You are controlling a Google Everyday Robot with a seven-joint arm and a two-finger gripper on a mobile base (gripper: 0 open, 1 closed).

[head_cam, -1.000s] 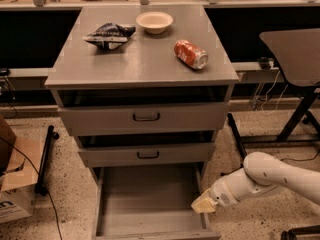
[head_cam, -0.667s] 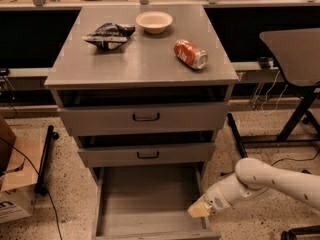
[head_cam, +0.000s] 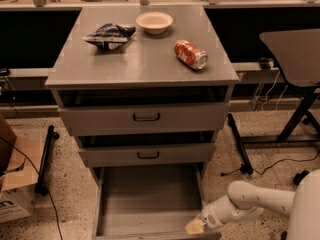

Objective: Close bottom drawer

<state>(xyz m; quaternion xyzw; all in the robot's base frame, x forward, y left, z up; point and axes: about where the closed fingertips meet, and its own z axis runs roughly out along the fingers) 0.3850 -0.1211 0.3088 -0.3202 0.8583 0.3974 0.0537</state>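
Observation:
The bottom drawer [head_cam: 150, 199] of the grey cabinet [head_cam: 142, 64] is pulled far out, its plain grey inside bare; its front runs along the bottom edge of the view. My gripper [head_cam: 194, 227] on the white arm [head_cam: 250, 201] reaches in from the right and sits low at the drawer's front right corner, by the inside of the front panel. The middle drawer [head_cam: 147, 154] and top drawer [head_cam: 145, 117], each with a black bar handle, stand slightly out.
On the cabinet top lie a dark crumpled chip bag [head_cam: 110, 35], a white bowl [head_cam: 154, 21] and a red soda can [head_cam: 190, 54] on its side. A cardboard box [head_cam: 12, 184] stands at the left, a desk with black legs [head_cam: 295, 59] at the right, cables on the floor.
My gripper and arm have moved down and a little left, from beside the drawer's right wall to its front right corner. The drawer has not visibly moved.

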